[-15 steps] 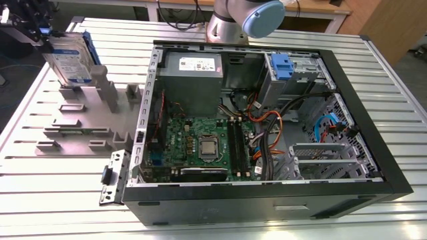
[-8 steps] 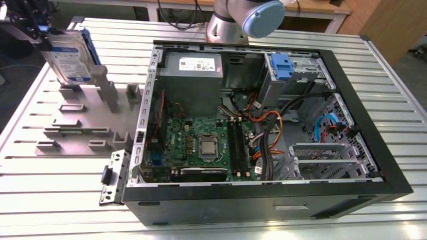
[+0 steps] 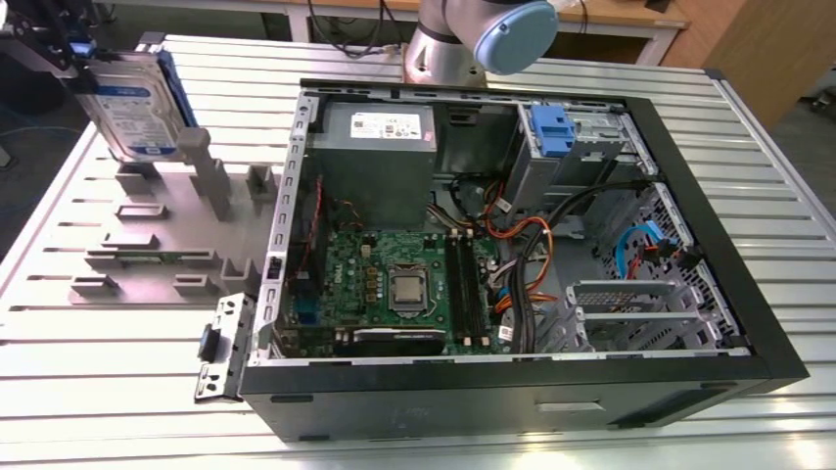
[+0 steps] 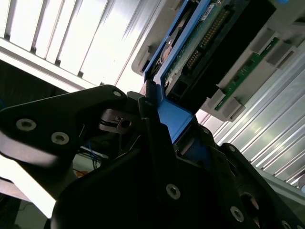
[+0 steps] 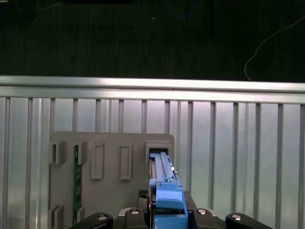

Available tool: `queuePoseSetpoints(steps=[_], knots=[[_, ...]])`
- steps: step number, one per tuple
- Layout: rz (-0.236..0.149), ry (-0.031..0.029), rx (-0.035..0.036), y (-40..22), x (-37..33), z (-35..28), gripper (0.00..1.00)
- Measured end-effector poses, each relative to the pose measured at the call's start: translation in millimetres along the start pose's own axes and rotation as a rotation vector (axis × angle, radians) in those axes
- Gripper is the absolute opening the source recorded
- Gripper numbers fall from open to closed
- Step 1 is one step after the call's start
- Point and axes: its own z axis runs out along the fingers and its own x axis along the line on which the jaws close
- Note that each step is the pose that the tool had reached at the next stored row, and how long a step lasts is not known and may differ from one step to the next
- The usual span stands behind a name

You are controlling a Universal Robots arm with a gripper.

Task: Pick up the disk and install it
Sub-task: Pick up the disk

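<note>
In the exterior view, the disk [image 3: 131,113] is seen upright and slightly tilted at about ten o'clock from the open computer case [image 3: 770,362], clamped at its upper end by the gripper [image 3: 76,57] above the grey holder [image 3: 144,245] on the slatted table [image 3: 105,392]. Whether its lower edge is clear of the holder cannot be told. The drive cage [image 3: 604,127] is seen at about one o'clock inside the case, well apart from the disk. In the second wrist view, the dark fingers [image 4: 147,124] are closed onto the blue side rail [image 4: 174,117], with the circuit-board face of the disk running away from them toward the holder. The grip is judged to be narrow and at one end only, so the disk is best moved slowly and without jerks, lest it pivot between the pads. In the first wrist view, the disk is seen edge-on, in line with the end slot [image 5: 159,152] of the holder, beside empty slots and a green board [image 5: 76,176]. The lift is judged to go best straight along the slot, with no sideways push, so that the rails are not scraped or the disk twisted.
</note>
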Motion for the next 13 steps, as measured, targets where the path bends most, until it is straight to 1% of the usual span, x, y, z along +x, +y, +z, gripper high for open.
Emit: queuePoseSetpoints(steps=[13], knots=[[0.0, -0.0001, 0.0001, -0.1, -0.2, -10.7, 0.36]])
